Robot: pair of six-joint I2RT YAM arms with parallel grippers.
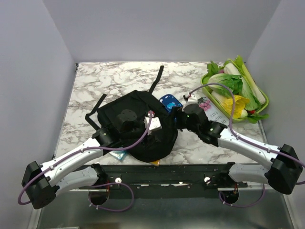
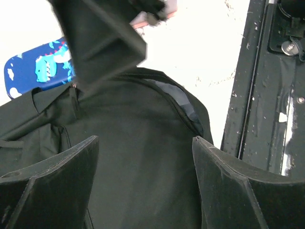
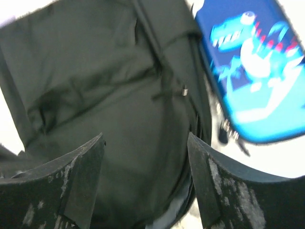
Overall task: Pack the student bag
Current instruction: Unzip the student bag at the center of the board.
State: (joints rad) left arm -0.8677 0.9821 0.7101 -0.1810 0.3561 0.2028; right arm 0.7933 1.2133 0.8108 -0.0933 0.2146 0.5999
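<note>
Black fabric bag: the student bag [image 1: 136, 138] lies flat on the marble table [image 1: 95, 81], toward the near edge, with its long straps [image 1: 157, 78] trailing to the far side.
Bag opening: along the curved edge a zip seam gapes a little and shows grey lining [image 2: 183, 102]; what lies inside cannot be made out.
Green tray [image 1: 265, 101]: in the far right corner, heaped with leafy greens [image 1: 228, 81], a pale long vegetable and a yellow item [image 1: 237, 104].
Pencil case [image 1: 170, 102]: blue with a dinosaur print, outside the bag, touching its far right edge.
Book [image 1: 209, 109]: pink-and-white cover, between the pencil case and the green tray, partly crossed by the right arm's cable.
Under the bag: a teal corner [image 1: 119, 155] and an orange sliver [image 1: 155, 163] poke out at the near edge; what they belong to cannot be told.
Left gripper [image 2: 145, 139]: over the bag's near part, fingers spread wide, nothing gripped.
Right gripper [image 3: 145, 136]: over the bag beside the pencil case, fingers wide apart, nothing gripped.
In the way: both wrists crowd close together above the bag, and in the left wrist view a blurred black part covers one end of the pencil case.
</note>
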